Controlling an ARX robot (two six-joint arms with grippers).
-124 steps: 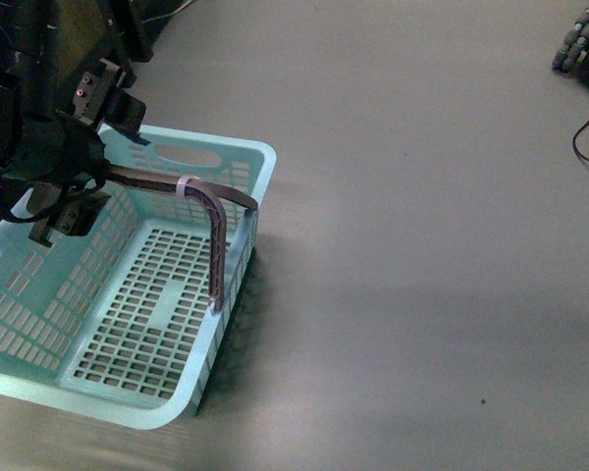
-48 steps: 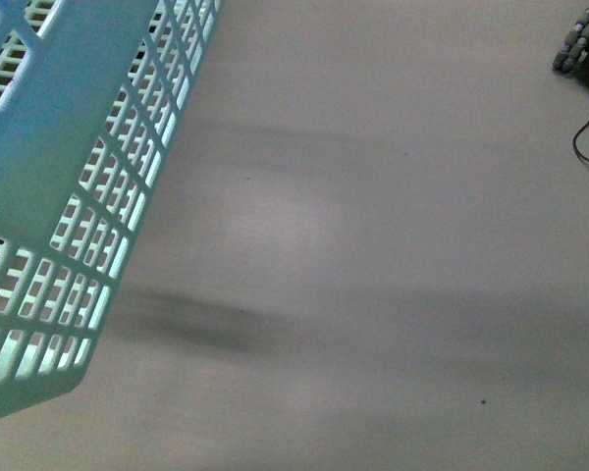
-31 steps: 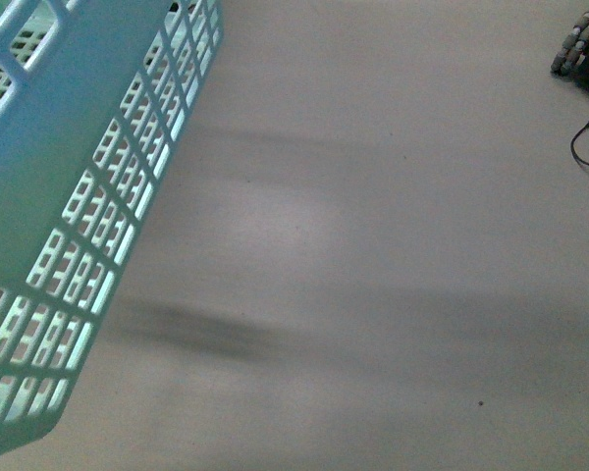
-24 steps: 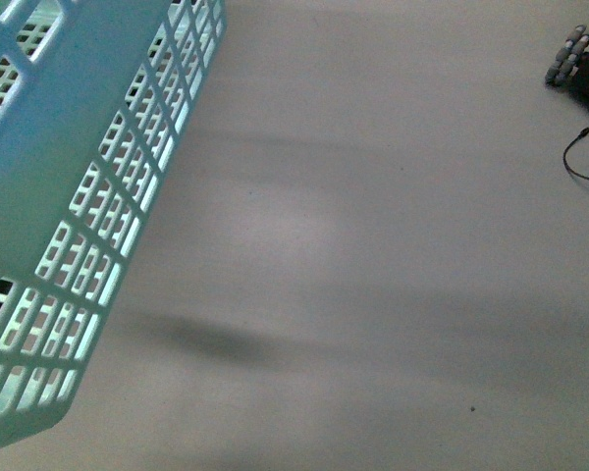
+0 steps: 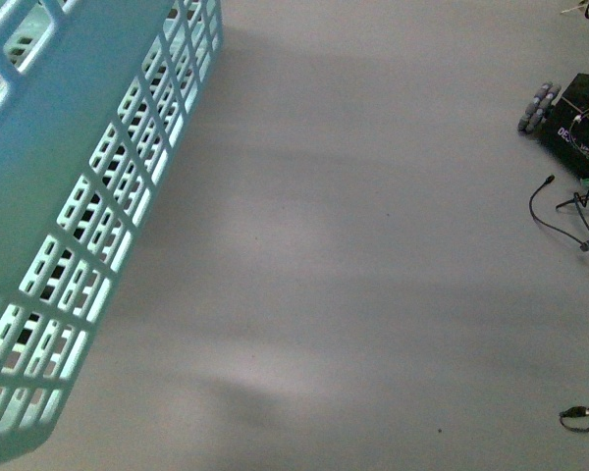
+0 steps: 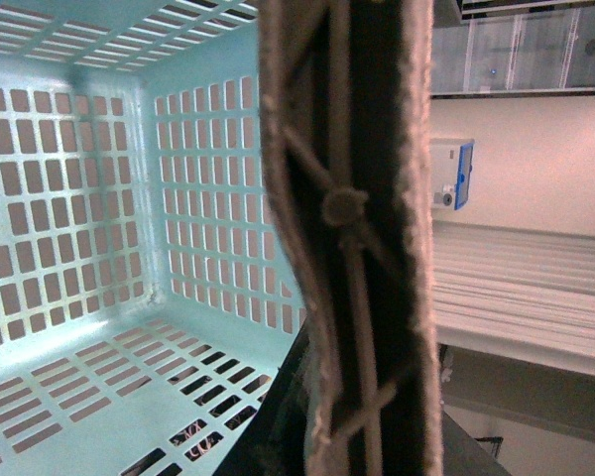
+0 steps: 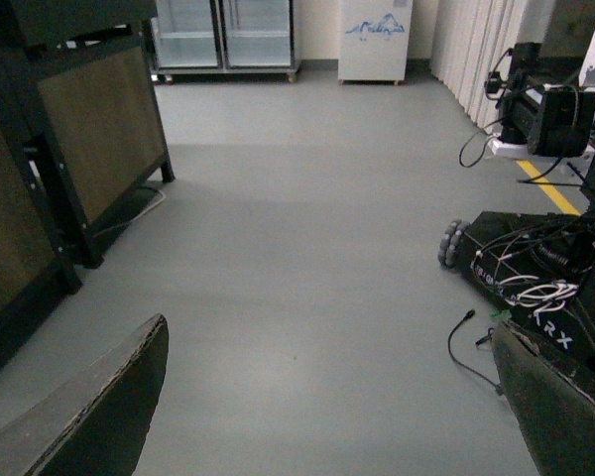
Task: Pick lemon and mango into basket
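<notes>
Front view: basket (image 5: pixel 69 118) fills the left of the frame, tilted, one slotted wall facing the camera. Floor (image 5: pixel 353 245) takes the rest. Wheeled base (image 5: pixel 579 123) at the upper right edge; cable (image 5: pixel 560 228) lies just below it.

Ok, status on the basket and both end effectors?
Right end effector open, empty. Basket off the floor, tilted, handle filling the middle of left wrist view; left grip unconfirmed. No lemon or mango in sight.
</notes>
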